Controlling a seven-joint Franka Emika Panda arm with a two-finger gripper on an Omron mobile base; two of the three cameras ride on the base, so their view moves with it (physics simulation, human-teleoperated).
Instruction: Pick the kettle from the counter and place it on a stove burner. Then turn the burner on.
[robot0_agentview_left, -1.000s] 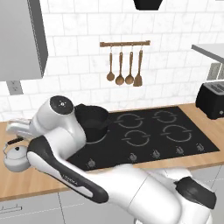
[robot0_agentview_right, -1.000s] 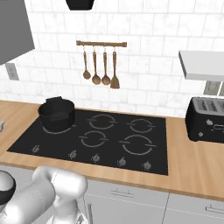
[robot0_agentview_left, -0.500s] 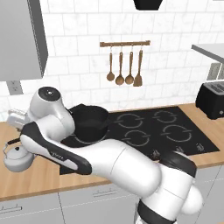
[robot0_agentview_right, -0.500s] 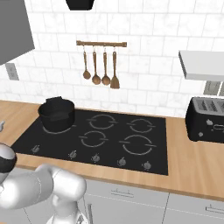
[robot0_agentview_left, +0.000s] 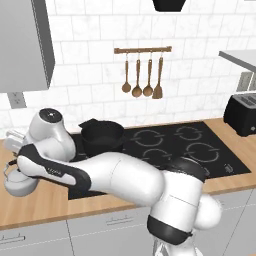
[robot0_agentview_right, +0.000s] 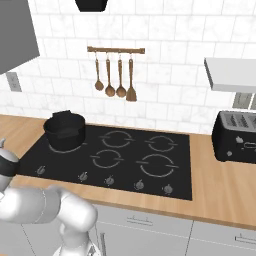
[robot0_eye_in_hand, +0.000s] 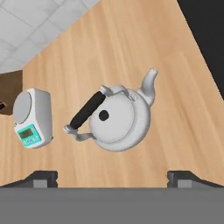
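The kettle (robot0_eye_in_hand: 120, 121), small, squat and silver-white, stands upright on the wooden counter (robot0_eye_in_hand: 131, 43) straight below my hand. Its black arched handle (robot0_eye_in_hand: 87, 111) runs to the lower left in the hand view and its spout (robot0_eye_in_hand: 149, 84) points to the upper right. My gripper (robot0_eye_in_hand: 112, 178) is open, with its two dark fingertips (robot0_eye_in_hand: 42, 177) set wide to either side of the kettle and above it, touching nothing. In the left base view the kettle (robot0_agentview_left: 19, 184) peeks out under my arm at the counter's far left, left of the stove (robot0_agentview_left: 195, 150).
A white kitchen scale (robot0_eye_in_hand: 30, 118) sits close beside the kettle's handle end. A black pot (robot0_agentview_left: 102, 137) occupies the stove's back-left burner. Knobs (robot0_agentview_right: 107, 180) line the stove's front edge. A black toaster (robot0_agentview_right: 237, 136) stands on the right, and wooden utensils (robot0_agentview_left: 142, 82) hang on the wall.
My arm has swung further left and lower over the counter's left end, bringing the hand above the kettle. The jaws have stayed open. The kettle has not moved.
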